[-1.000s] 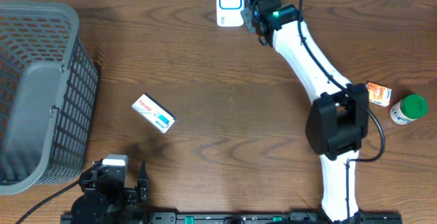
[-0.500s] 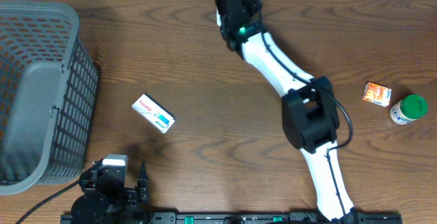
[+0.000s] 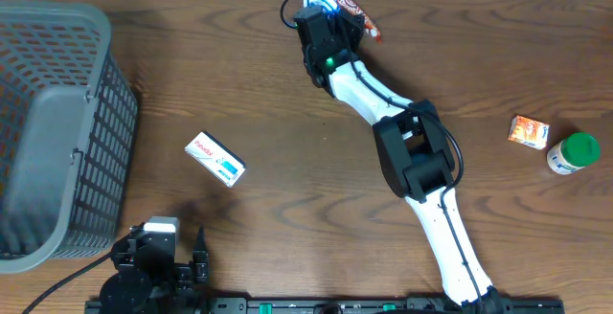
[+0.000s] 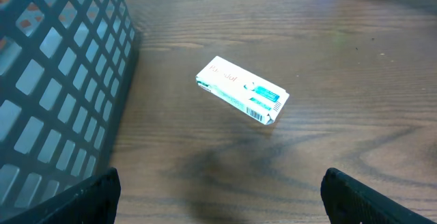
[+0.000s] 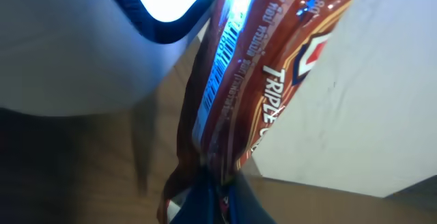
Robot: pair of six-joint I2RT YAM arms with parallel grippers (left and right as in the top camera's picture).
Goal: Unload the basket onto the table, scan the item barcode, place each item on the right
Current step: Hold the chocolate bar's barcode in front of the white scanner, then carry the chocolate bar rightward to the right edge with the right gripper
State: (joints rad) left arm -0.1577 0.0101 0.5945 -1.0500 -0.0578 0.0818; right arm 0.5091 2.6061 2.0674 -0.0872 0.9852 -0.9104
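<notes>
Two arms, one job: the right tool (image 5: pixel 210 198) is clenched on one end of a brown snack wrapper (image 5: pixel 273 80), presenting it just beside the glowing window of the white scanner (image 5: pixel 164 5) at the far edge of the bench (image 3: pixel 287 94). The barcode (image 5: pixel 213 87) runs along a creased side of the wrapper and catches the blue light. Pinched at one end only, the thin film could sag or twist, turning the stripes edge-on to the window and spoiling the read. A crease across the code could do the same, and a push closer might knock the scanner. The left tool (image 4: pixel 222 195) hangs released, jaws wide, short of a white carton (image 4: pixel 242 91) lying beside the grey basket (image 4: pixel 54 80). An orange carton (image 3: pixel 530 131) and a green-capped bottle (image 3: pixel 573 153) wait side by side.
</notes>
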